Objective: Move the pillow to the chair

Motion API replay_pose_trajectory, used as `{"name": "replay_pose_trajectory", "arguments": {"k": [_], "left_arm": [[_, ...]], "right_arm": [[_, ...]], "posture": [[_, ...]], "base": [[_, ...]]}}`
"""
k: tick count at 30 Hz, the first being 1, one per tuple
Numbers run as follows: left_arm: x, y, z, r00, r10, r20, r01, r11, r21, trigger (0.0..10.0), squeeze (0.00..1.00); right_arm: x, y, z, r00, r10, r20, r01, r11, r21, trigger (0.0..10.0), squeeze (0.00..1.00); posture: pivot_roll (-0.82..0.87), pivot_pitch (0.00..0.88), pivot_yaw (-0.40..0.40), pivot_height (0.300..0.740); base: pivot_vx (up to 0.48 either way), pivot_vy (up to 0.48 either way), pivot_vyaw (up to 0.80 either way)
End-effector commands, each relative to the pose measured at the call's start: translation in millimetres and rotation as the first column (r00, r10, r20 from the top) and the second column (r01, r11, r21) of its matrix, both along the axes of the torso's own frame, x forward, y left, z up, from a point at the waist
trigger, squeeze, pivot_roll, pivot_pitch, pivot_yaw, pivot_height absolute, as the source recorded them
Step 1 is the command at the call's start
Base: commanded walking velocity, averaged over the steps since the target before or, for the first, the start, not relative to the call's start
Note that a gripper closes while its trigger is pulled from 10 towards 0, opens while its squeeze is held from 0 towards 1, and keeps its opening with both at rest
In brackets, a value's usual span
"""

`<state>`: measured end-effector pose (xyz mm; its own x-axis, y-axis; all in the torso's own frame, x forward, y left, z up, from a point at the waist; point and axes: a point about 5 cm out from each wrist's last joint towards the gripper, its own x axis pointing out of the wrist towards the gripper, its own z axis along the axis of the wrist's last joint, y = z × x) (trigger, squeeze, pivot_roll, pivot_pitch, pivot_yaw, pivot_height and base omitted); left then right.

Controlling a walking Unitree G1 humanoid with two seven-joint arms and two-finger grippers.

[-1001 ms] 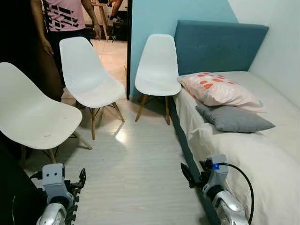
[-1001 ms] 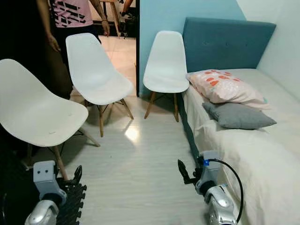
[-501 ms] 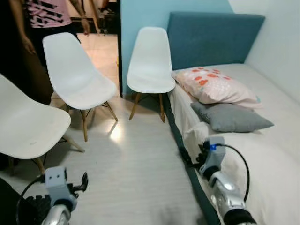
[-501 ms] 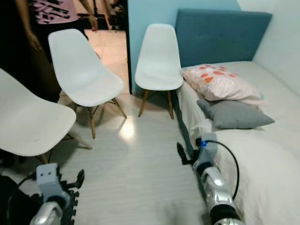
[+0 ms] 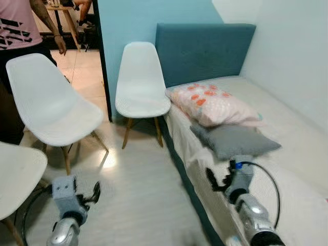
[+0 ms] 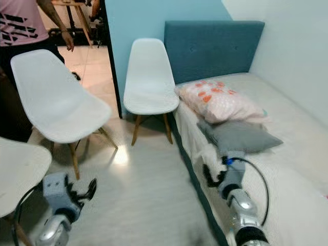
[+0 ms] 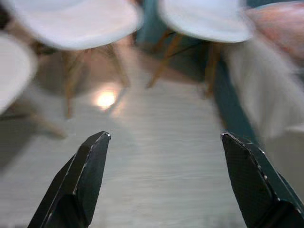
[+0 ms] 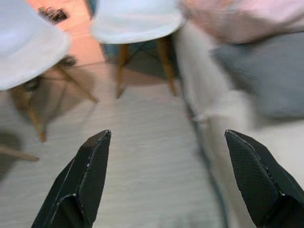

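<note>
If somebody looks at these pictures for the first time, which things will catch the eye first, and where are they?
The eye goes first to the pink pillow with orange spots, lying at the head of the bed against the blue headboard, with a grey pillow just in front of it. Next come the white chairs: one stands right beside the bed, another further to the left. Low in front, the left gripper and right gripper are both open and hold nothing.

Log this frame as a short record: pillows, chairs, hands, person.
pillows: pink patterned pillow lying on grey pillow, both on the bed
chairs: white chair beside the bed; two more white chairs to its left
left hand: open, low over floor
right hand: open, at the bed's edge, holding nothing
person: standing in doorway
</note>
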<state>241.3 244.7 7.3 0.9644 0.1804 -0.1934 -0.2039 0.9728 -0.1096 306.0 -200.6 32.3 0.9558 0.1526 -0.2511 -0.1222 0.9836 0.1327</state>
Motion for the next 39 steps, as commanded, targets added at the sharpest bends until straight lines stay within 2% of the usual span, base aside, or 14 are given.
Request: {"name": "replay_pose_trajectory", "arguments": {"k": [1, 22, 39], "left_arm": [[2.0, 1.3, 1, 1.0, 0.005, -0.002, -0.005, 1.0, -0.006, 10.0, 0.0], [9.3, 5.8, 7, 1.0, 0.017, 0.009, -0.017, 1.0, -0.019, 10.0, 0.0], [12.5, 6.6, 13, 0.999, 0.018, 0.034, -0.018, 1.0, -0.026, 10.0, 0.0]], "right_arm": [[-0.6, -4.3, -1, 1.0, 0.0, -0.015, -0.001, 1.0, -0.021, 10.0, 0.0], [16.5, -0.5, 10, 1.0, -0.006, -0.01, 0.006, 1.0, -0.017, 10.0, 0.0], [23.7, 1.3, 18, 1.0, -0.015, 0.01, 0.015, 1.0, -0.013, 10.0, 0.0]], "posture": [[0.12, 0.0, -0.083, 0.74], [0.09, 0.0, -0.071, 0.74], [0.09, 0.0, -0.073, 0.74]], "base": [[0.375, 0.0, 0.0], [0.376, 0.0, 0.0], [0.371, 0.0, 0.0]]}}
